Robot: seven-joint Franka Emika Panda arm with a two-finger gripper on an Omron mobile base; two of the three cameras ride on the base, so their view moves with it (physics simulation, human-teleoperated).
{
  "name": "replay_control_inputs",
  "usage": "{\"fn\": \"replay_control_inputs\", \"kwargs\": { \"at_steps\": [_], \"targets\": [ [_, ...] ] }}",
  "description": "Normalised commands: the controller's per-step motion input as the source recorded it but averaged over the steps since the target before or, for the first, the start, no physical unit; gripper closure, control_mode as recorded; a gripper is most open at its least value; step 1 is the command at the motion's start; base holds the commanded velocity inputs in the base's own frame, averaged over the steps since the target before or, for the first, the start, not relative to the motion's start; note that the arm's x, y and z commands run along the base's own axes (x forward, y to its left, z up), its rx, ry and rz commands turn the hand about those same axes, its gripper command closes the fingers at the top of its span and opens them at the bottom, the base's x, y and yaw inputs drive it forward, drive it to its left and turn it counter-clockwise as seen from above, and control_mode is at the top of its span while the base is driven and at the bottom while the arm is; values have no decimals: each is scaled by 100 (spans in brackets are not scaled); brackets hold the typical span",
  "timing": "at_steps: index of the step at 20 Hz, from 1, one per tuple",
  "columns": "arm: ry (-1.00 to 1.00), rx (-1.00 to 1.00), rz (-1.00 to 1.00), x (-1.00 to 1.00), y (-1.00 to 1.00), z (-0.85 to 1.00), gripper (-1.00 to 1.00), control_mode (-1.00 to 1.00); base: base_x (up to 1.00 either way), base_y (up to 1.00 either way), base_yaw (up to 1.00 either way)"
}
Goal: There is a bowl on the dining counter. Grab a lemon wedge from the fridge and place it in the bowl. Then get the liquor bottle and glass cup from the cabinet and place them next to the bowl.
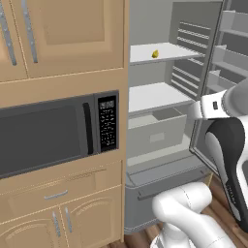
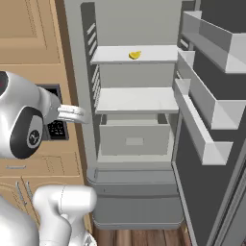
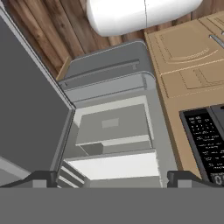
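Lemon wedge point(image 2: 135, 55) on fridge point(image 2: 137, 139) shelf; microwave point(image 1: 48, 133) keypad unreadable.

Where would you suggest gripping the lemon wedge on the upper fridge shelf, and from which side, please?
Probably across its narrow middle, coming in level from the open front of the fridge. The lemon wedge is tiny and lies low on the upper shelf, with the fridge walls enclosing the other sides. The gripper is open, so its jaws could straddle it.
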Motion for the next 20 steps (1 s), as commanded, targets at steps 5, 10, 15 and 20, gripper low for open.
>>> {"fn": "replay_control_inputs", "kwargs": {
  "at_steps": [5, 10, 15, 20],
  "targets": [
    [0, 0, 0, 0, 0, 0, -100, 100, 1, -60, 7],
    [0, 0, 0, 0, 0, 0, -100, 100, 29, 0, -4],
    [0, 0, 0, 0, 0, 0, -100, 100, 54, -5, 4],
    [0, 0, 0, 0, 0, 0, -100, 100, 8, -45, 17]
  ]
}}
